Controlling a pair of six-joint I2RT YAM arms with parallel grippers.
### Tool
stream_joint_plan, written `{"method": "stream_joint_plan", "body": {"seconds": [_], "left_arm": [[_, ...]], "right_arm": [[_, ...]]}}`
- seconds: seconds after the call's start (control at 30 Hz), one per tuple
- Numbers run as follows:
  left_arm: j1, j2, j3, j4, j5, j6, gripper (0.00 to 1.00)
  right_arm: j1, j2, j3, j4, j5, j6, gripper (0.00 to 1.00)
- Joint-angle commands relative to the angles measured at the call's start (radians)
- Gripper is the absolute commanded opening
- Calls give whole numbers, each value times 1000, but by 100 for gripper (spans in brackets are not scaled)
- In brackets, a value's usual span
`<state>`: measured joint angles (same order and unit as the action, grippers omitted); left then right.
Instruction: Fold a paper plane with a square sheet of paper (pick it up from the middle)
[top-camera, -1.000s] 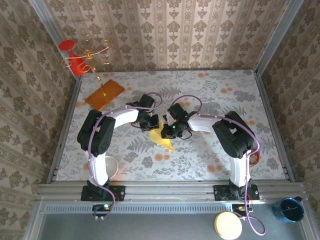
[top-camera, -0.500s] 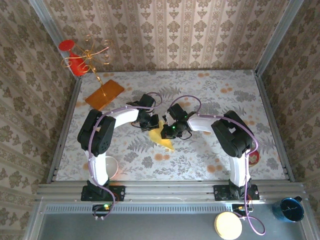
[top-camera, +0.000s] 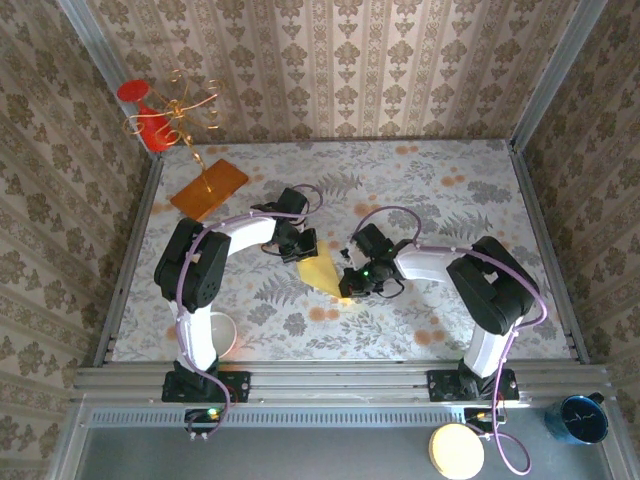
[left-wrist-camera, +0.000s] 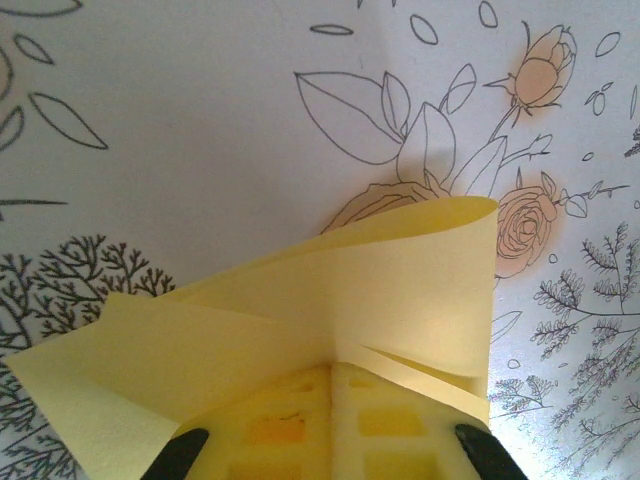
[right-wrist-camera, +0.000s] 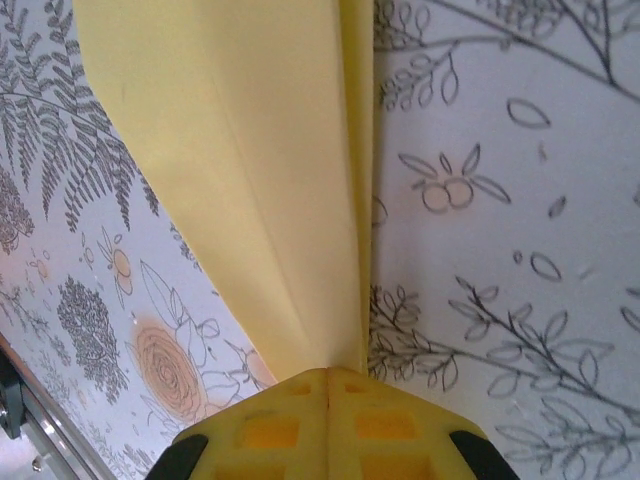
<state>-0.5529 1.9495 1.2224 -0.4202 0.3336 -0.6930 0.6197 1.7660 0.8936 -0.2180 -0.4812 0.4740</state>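
Over the middle of the flowered worktop (top-camera: 450, 210), the left hand (top-camera: 297, 243) and right hand (top-camera: 352, 280) each pinch tightly closed on opposite ends of the partly folded, pale-yellow sheet of paper (top-camera: 322, 270), seemingly lifted slightly.

Robot lab booth, wallpaper walls (top-camera: 330, 70), floral tabletop (top-camera: 430, 190), left arm (top-camera: 190, 265) and right arm (top-camera: 495, 295) bolted to aluminium rail (top-camera: 340, 380).

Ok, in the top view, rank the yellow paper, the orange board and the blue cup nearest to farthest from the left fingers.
1. yellow paper, pinched in the left fingers, centre.
2. orange board, back left.
3. blue cup, off the table, near right.
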Motion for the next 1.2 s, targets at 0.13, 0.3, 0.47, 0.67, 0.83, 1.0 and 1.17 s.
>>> {"method": "stream_joint_plan", "body": {"seconds": [0.13, 0.3, 0.47, 0.67, 0.83, 1.0, 1.17], "left_arm": [[16, 77, -61, -68, -81, -3, 6], [15, 62, -58, -60, -63, 8, 6], [9, -25, -27, -5, 28, 13, 11], [15, -198, -49, 106, 49, -49, 25], [63, -326, -202, 183, -4, -112, 40], [91, -418, -339, 262, 12, -162, 49], [126, -465, -409, 308, 26, -185, 53]], "right_arm": [[0, -25, -43, -103, -11, 16, 6], [-2, -62, -62, -99, -2, 27, 8], [-16, -152, -76, 15, 28, 69, 21], [-54, -129, -32, 144, 93, 94, 38], [-69, -17, 65, 184, 33, 70, 39], [-69, 70, 142, 185, -58, 16, 38], [-69, 129, 201, 144, -80, -28, 33]]}}
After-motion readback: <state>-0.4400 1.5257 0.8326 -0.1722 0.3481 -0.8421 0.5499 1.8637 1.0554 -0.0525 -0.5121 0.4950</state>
